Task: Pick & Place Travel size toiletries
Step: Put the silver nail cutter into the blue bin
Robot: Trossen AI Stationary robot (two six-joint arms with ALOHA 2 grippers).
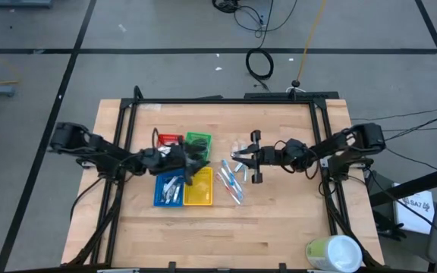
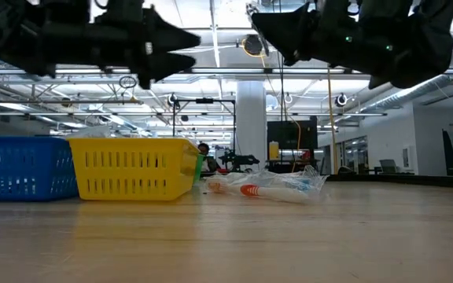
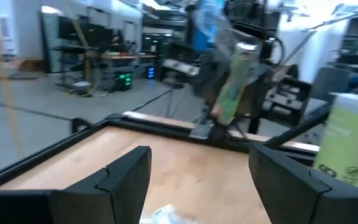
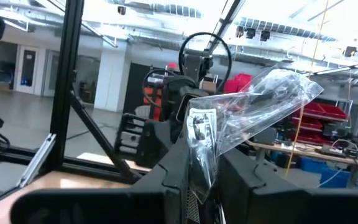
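My right gripper (image 1: 239, 159) hovers above the table's middle, shut on a clear plastic packet (image 4: 253, 102) with a small item inside. The left wrist view shows that packet (image 3: 234, 81) as a greenish tube with a silver cap in a wrapper. More toiletries lie flat on the wood: slim tubes (image 1: 231, 183) beside the yellow tray, clear packets (image 1: 241, 144) farther back, and a heap (image 2: 267, 187) in the low view. My left gripper (image 1: 196, 163) is open and empty above the green tray (image 1: 199, 141) and yellow tray (image 1: 198, 189), its fingers (image 3: 129, 180) wide apart. My right gripper pinches the clear packet between its two fingers (image 4: 178, 171), on one end of the wrapper (image 4: 199, 140). The fingers lie about level, pointing toward the table's left. The rest of the wrapper sticks out past the fingertips, crumpled, and the packet is lifted clear of the table.
Four trays sit left of centre: red (image 1: 170, 139), green, blue (image 1: 167, 189) with items inside, and yellow (image 2: 132, 168). A large pale green and white cylinder (image 1: 334, 253) stands at the near right corner. A black frame (image 1: 321, 144) runs around the table. Bare wood lies near.
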